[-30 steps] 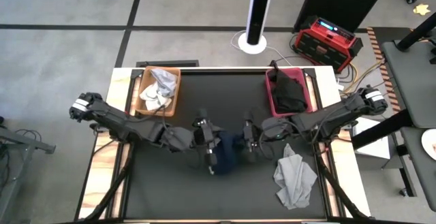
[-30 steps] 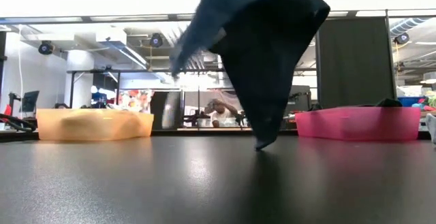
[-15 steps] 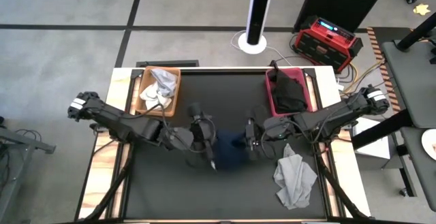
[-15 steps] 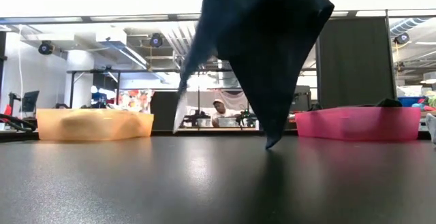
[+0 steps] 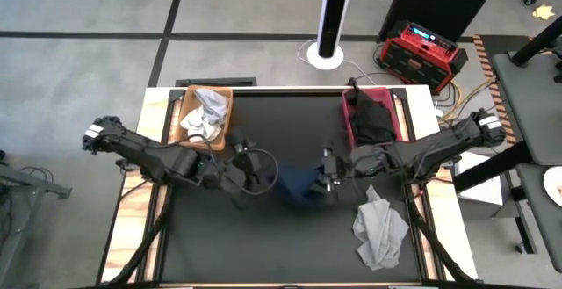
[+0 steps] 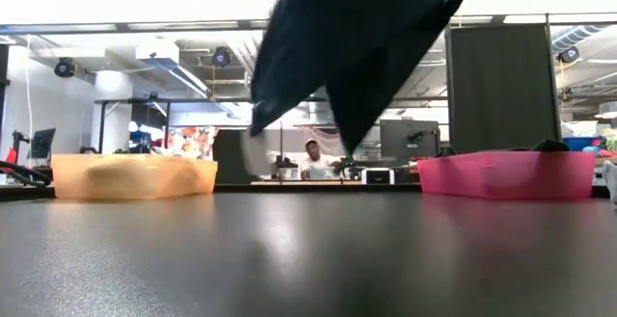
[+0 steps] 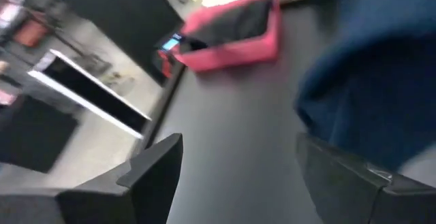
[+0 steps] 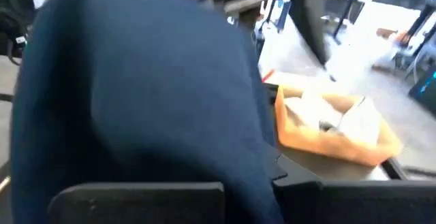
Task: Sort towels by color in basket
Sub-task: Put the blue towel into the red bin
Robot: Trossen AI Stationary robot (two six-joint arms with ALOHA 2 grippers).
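Sorting towels by colour, partly done, items listed from largest to smallest:

- black table [image 5: 219, 245]: carrying two baskets at its far edge and one loose towel at near right
- navy towel [image 5: 299, 184]: hanging in the air over the middle of the table, its lowest corner clear of the surface in the low view [image 6: 357, 57]; not yet in any basket, and judged to be heading for the dark side
- grey towel [image 5: 379, 226]: lying crumpled on the table at near right, touched by neither arm; still waiting, and by colour judged to belong with the light pieces
- pink basket [image 5: 348, 124]: sitting far right, already holding a black towel [image 5: 373, 118] that is bulging above the rim
- orange basket [image 5: 186, 131]: sitting far left, already holding white and pale towels [image 5: 202, 113]
- right gripper [image 5: 327, 173]: clenching the right side of the navy towel and bearing its weight, cloth filling the right wrist view
- left gripper [image 5: 255, 173]: standing just left of the navy towel with fingers [image 7: 153, 173] spread and nothing between them, grasping nothing

Tally, as judged: both baskets already holding sorted pieces, one towel in transit, one lying unsorted; two placements appearing to be left
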